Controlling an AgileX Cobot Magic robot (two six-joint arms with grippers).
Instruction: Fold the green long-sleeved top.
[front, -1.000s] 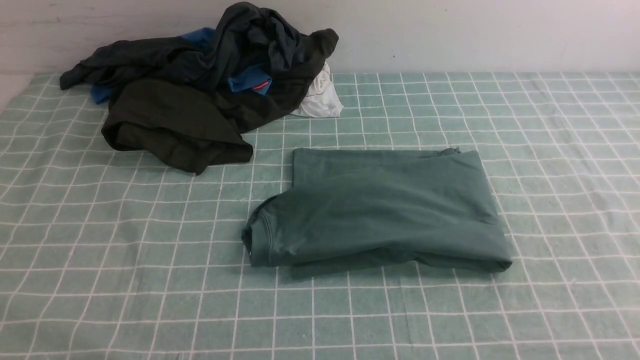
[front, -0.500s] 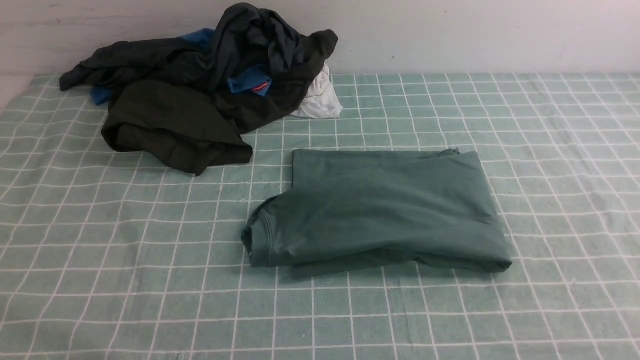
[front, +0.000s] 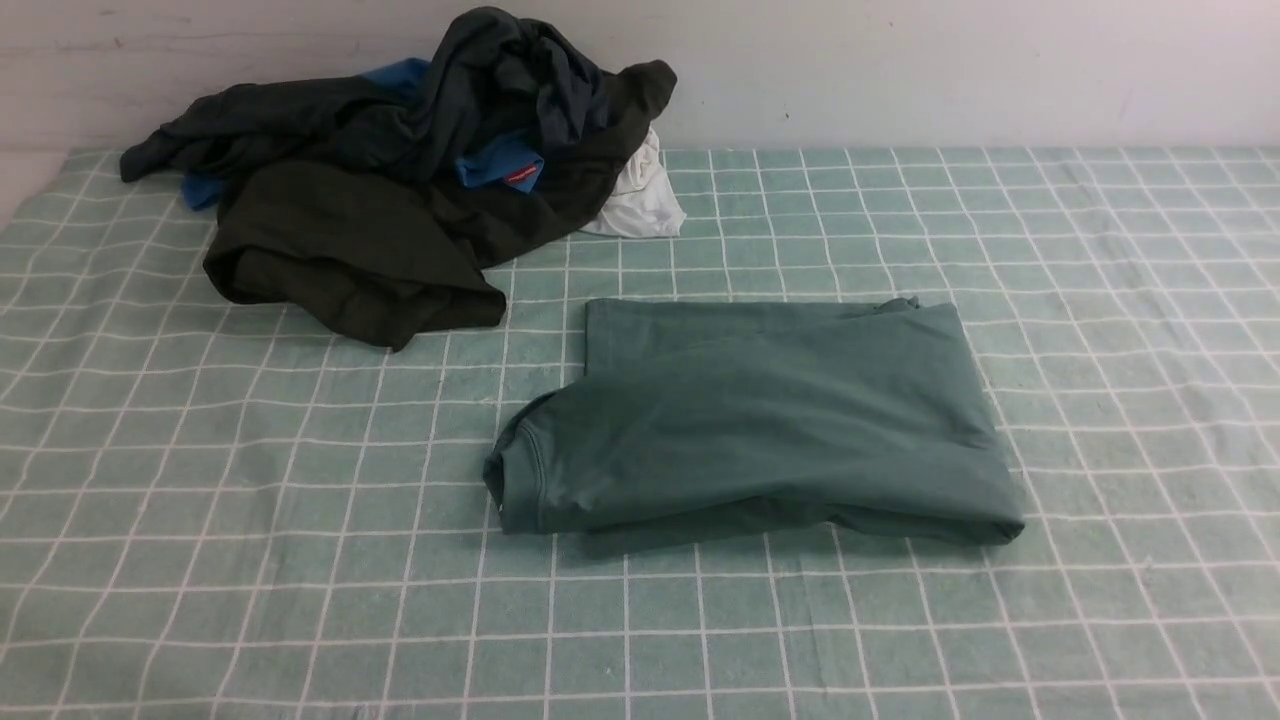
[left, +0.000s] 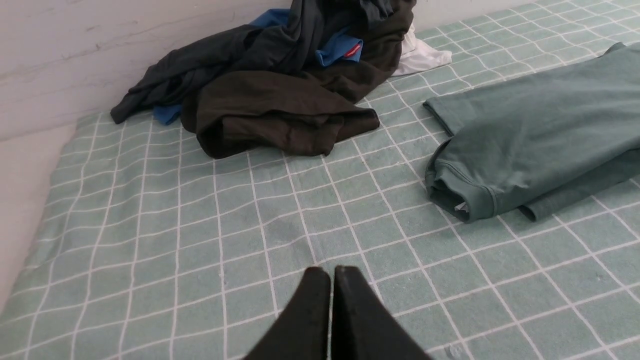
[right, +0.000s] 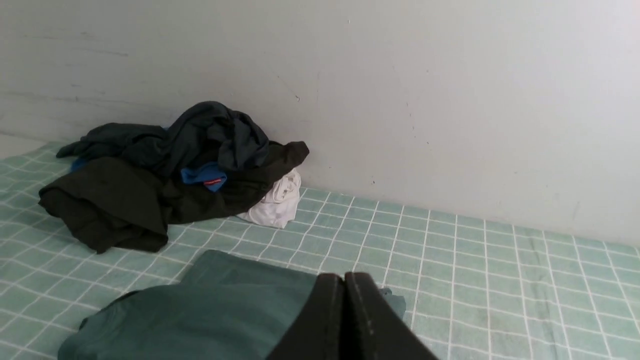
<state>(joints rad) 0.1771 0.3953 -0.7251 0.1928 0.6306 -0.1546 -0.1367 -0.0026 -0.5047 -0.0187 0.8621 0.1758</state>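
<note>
The green long-sleeved top (front: 770, 420) lies folded into a compact rectangle in the middle of the checked cloth, its collar end toward the left. It also shows in the left wrist view as the top (left: 540, 130) and in the right wrist view as the top (right: 210, 310). Neither arm appears in the front view. My left gripper (left: 330, 271) is shut and empty, above bare cloth to the left of the top. My right gripper (right: 344, 276) is shut and empty, raised above the top's near side, touching nothing.
A heap of dark garments (front: 400, 180) with blue pieces and a white cloth (front: 635, 195) lies at the back left against the wall (front: 950, 70). The light-green checked cloth (front: 200, 520) covers most of the table.
</note>
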